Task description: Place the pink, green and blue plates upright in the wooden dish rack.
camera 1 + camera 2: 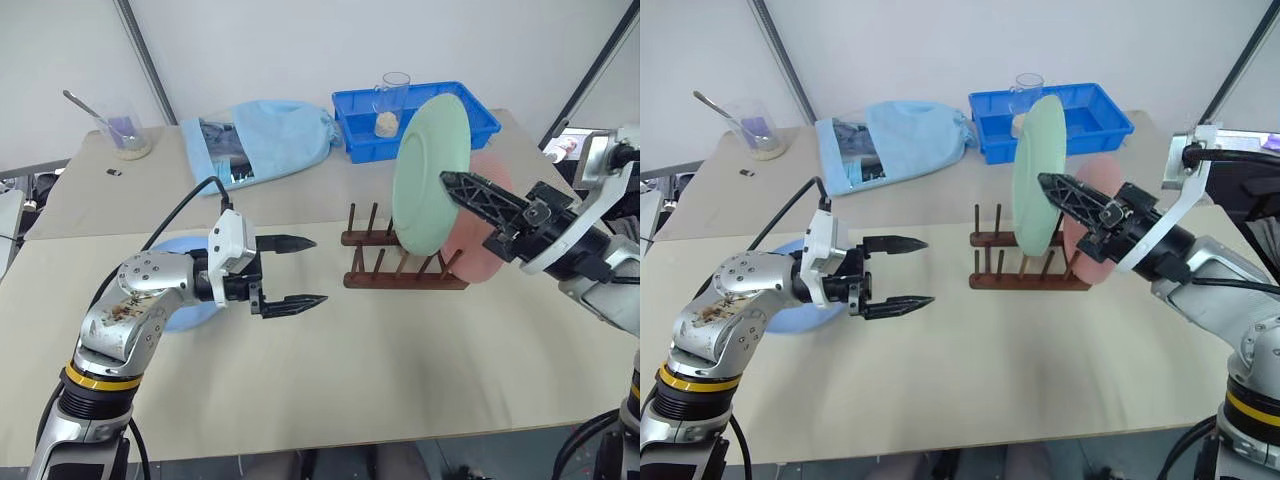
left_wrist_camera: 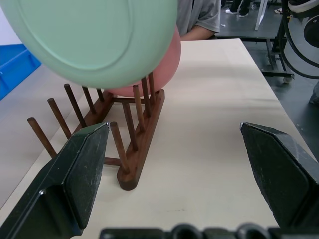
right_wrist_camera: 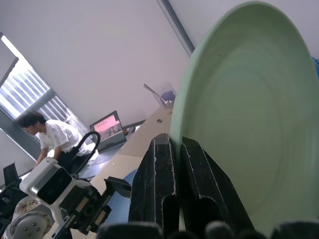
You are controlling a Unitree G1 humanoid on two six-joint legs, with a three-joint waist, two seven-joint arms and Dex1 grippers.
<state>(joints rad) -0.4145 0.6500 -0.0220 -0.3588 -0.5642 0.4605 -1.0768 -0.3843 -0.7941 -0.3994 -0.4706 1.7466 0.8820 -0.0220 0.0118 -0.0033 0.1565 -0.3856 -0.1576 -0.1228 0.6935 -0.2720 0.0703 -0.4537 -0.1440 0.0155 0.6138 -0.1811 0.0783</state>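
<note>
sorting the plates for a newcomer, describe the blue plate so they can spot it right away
Start at the wooden dish rack in the middle of the table, then look toward the robot's left arm. The blue plate lies flat on the table, mostly hidden under that arm. It is the flat one: the pink plate stands in the rack and the green plate is held upright.

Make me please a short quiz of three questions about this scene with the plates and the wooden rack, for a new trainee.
1. True or false: the pink plate already stands in the wooden dish rack.
2. Which plate does the right gripper hold? A) blue B) green C) pink
3. Fill in: the blue plate lies flat on the table, partly hidden behind the ____ arm.

Key:
1. True; it stands upright between the pegs.
2. B; the fingers pinch the rim of the green plate, held above the rack.
3. Left; the left gripper is open and holds nothing.
</note>
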